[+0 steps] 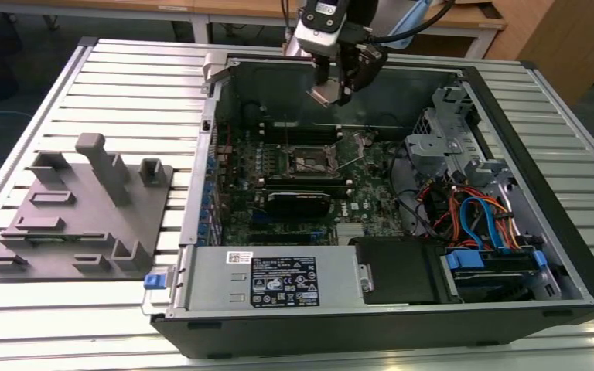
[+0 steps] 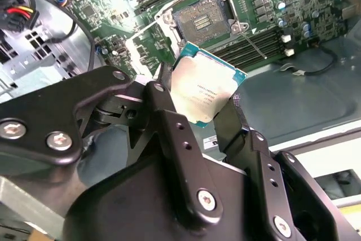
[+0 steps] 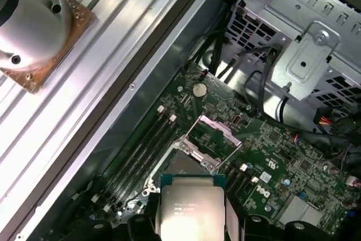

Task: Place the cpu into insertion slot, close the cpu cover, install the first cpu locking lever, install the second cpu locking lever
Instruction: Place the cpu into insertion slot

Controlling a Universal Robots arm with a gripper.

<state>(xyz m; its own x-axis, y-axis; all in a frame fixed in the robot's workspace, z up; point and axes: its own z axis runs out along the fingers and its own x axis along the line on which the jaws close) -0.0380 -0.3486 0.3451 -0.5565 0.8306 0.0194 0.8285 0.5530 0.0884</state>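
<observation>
Your claw (image 2: 198,93) is clamped on the cpu (image 2: 206,90) by two opposite edges, with a black finger (image 2: 166,111) pressed to each side and the pale metal top facing the camera. The chip is held off the green motherboard (image 2: 293,4), which lies beyond the claw's tips. Ahead of the chip you see the insertion slot (image 2: 202,22), its dark contact field uncovered inside a silvery rim. Long black memory slots (image 2: 251,40) run just beside the slot. A bundle of red, yellow and black cables (image 2: 20,12) sits well off to one side of the claw.
</observation>
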